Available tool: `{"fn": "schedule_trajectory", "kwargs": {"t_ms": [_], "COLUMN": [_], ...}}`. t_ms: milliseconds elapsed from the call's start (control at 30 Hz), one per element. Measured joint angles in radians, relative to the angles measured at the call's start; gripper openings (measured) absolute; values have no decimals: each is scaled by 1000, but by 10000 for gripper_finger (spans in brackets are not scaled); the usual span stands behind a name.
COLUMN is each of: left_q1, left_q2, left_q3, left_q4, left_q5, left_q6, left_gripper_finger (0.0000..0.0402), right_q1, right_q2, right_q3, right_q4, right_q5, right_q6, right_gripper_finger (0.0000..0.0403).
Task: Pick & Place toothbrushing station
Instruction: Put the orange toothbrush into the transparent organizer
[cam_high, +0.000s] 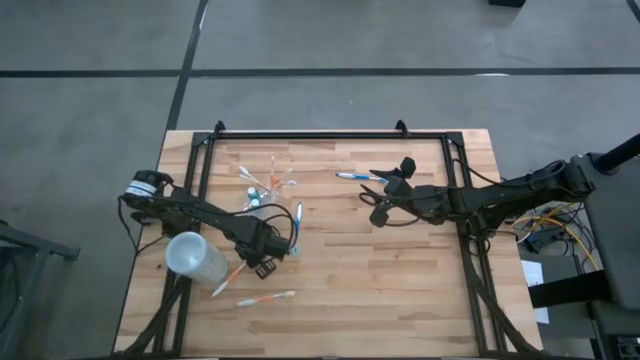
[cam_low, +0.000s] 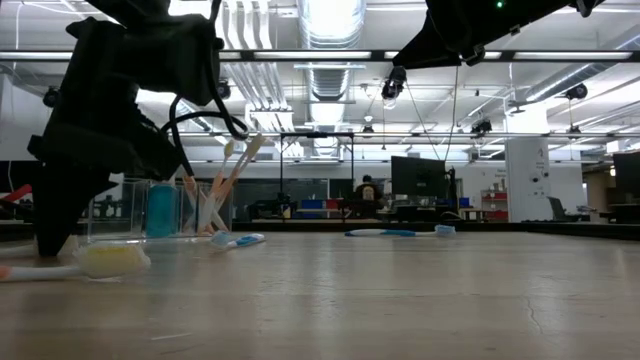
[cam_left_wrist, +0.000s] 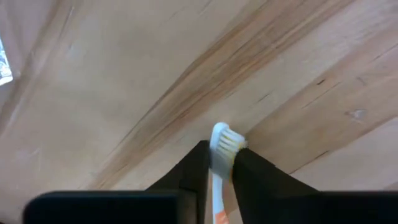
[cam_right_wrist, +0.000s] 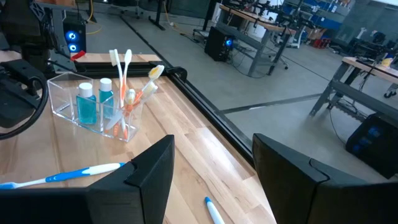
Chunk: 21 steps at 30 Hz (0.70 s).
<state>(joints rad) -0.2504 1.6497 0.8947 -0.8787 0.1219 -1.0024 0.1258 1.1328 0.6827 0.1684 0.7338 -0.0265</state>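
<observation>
My left end effector (cam_left_wrist: 219, 163) is low over the wooden surface (cam_high: 400, 270), clamped on a white-orange toothbrush (cam_left_wrist: 221, 149), near the frosted cup (cam_high: 195, 257). My right end effector (cam_right_wrist: 211, 168) hovers with fingers spread, facing the clear holder (cam_right_wrist: 93, 106) with upright toothbrushes (cam_right_wrist: 124, 81)

Both arms are dark, nearly black, built of slim jointed segments. The left arm (cam_high: 200, 212) has a white-and-black cylindrical base joint and a looping black cable near its wrist — the right arm (cam_high: 500, 195) trails black cabling too. The fingers (cam_right_wrist: 149, 171) are flat, matte black wedges.
</observation>
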Motion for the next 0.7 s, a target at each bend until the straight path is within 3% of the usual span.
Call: {"fn": "schedule_trajectory", "kwargs": {"t_ms": [200, 700], "left_q1": [0, -15], "left_q2": [0, -59], "left_q3": [0, 48], "left_q4": [3, -8], "left_q5": [0, -24], "left_q6": [0, -28], "left_gripper_finger": [35, 36], "right_q1": [0, 0], "right_q2": [0, 0], "right_q3": [0, 0], "right_q4": [0, 0], "right_q5": [0, 0], "right_q6": [0, 0], "right_gripper_finger": [210, 210]}}
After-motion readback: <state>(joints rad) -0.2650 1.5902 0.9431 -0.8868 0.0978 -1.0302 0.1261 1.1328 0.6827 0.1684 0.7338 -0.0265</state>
